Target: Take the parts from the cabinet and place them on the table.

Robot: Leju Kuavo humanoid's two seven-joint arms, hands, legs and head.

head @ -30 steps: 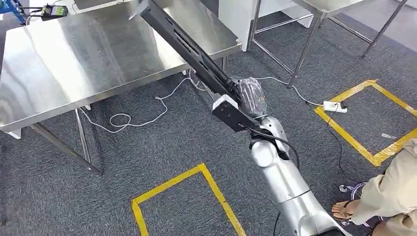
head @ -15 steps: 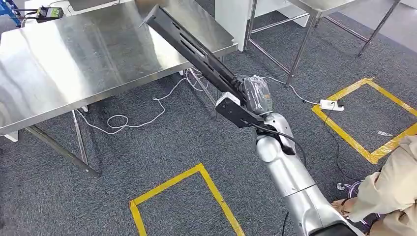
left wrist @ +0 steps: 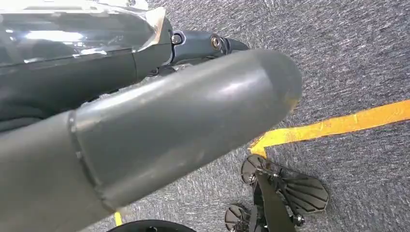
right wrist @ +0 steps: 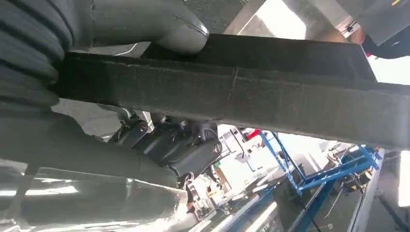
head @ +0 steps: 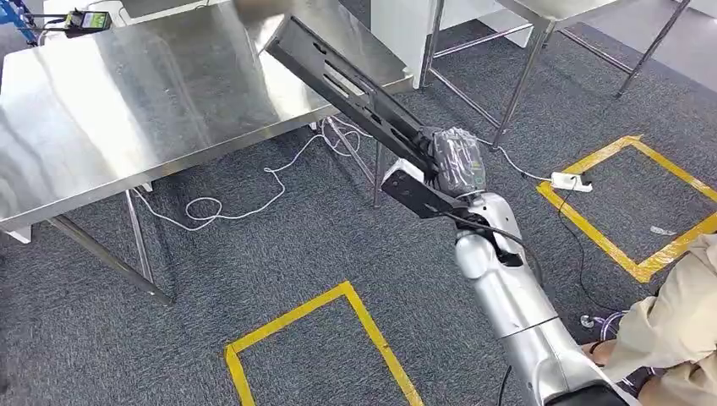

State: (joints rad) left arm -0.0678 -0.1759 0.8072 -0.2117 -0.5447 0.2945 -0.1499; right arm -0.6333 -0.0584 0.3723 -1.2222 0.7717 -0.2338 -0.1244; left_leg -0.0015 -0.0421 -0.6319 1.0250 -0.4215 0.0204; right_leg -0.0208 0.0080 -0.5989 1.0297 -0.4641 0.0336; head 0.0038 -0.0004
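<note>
While our right hand grips the long black part near its lower end, the part slants up and away from us, w/ its far end over the near right corner area of the steel table. Whether that far end touches the tabletop, we can't tell from the head view. In the right wrist view the thick grey thumb presses on one face of the part and the darker fingers curl round the opposite side, so the hand is closed around it (a full wrap, not a fingertip pinch). The hand itself looks covered in clear plastic wrap in the head view.

Our left hand shows in the left wrist view, hanging above the grey carpet near a strip of yellow tape; the big grey thumb blocks most of it, so we can't tell how the fingers lie.

On the floor: yellow tape squares, one in front of us and another to the right, a white cable looping under the table, and a white power strip by the right-hand square. A small device w/ a green screen sits at the table's far left corner. A person in beige sits at the lower right.
</note>
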